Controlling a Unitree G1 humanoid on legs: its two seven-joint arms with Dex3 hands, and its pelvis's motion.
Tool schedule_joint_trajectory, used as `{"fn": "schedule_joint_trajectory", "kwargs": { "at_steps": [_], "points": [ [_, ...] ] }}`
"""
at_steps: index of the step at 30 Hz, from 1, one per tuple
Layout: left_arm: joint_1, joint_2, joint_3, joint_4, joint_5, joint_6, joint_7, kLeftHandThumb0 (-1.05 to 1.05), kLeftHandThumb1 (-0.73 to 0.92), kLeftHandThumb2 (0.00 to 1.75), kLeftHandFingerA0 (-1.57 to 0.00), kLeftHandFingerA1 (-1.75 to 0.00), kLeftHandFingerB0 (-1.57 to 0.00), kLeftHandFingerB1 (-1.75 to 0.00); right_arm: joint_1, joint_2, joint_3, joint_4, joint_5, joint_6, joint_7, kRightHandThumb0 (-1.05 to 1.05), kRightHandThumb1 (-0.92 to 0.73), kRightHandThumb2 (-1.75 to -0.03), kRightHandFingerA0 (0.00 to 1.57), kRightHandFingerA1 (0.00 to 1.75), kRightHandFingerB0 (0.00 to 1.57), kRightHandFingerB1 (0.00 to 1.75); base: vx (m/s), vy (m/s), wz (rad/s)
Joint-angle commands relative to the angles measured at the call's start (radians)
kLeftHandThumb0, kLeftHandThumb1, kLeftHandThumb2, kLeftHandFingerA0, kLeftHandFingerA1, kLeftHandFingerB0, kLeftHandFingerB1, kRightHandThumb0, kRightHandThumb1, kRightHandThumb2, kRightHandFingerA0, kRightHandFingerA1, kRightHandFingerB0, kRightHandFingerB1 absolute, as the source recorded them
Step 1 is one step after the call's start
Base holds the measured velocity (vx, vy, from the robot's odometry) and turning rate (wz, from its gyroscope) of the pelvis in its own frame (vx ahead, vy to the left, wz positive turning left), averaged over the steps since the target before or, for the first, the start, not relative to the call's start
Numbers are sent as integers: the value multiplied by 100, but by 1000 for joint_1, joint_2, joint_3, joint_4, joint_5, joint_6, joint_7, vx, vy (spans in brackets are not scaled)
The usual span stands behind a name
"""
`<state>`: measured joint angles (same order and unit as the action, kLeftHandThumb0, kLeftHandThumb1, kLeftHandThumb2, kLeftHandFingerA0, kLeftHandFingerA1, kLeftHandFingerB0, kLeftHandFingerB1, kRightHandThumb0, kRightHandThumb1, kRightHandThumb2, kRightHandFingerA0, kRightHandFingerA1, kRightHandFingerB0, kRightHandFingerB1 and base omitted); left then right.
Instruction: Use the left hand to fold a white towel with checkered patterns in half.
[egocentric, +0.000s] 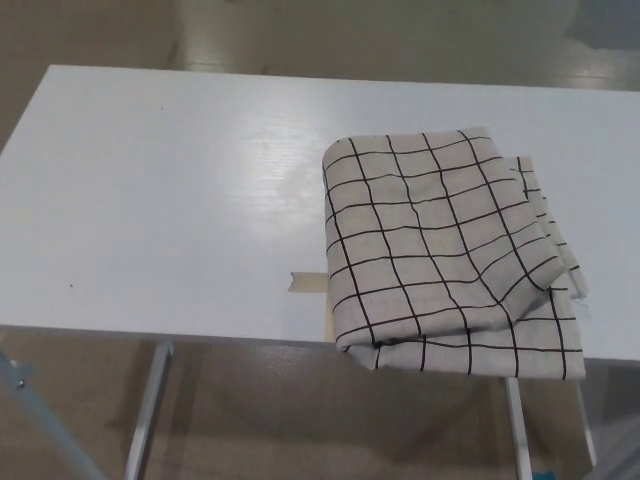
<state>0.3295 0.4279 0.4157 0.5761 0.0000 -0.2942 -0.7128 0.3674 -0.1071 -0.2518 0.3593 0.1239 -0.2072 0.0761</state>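
White checkered towel (440, 250) lies on the white table (160, 200), right of centre, its near edge hanging just over the table's front edge. Already doubled: an upper layer sits skewed over a lower one, whose edges stick out along the right side and the front. Fold line runs along the left side, rounded and puffy rather than pressed flat. Judged as thin woven cloth, light, soft, no stiffness at all; it will drape and sag the moment it is lifted, and a single layer may peel away from the one beneath. Table top is glossy with glare, so the cloth will likely slide if pushed rather than pinched. Best hold, if more folding is wanted: pinch a free corner or edge at the right, through the layers, not the rounded fold; the overhanging front edge also offers a way under. Not fragile; the main risk is bunching or dragging the whole pile. A short strip of beige tape (307, 282) is stuck to the table just left of the towel, touching or nearly touching its edge; a second pale strip (329, 324) shows at the table's front edge. No brand, label or writing is legible anywhere. Neither hand shows, so the state of their fingers is unknown; the fold looks done
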Motion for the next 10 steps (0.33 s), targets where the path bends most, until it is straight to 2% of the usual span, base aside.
{"fn": "schedule_joint_trajectory", "kwargs": {
  "at_steps": [1, 10],
  "points": [
    [-117, 58, -50, 409, 53, -120, 123, -82, 65, 61, -30, -33, -32, -31, -12, -24, 0, 55, -41, -58, -19, -40, -66, -60, 55, 57, 58, 47, 0, 0, 0],
    [-166, 79, -84, 508, 34, -205, 121, -82, 65, 60, -30, -34, -31, -31, -19, -24, -2, 58, -27, -56, -5, -40, -66, -60, 55, 56, 59, 48, 0, 0, 0]
  ]
}}
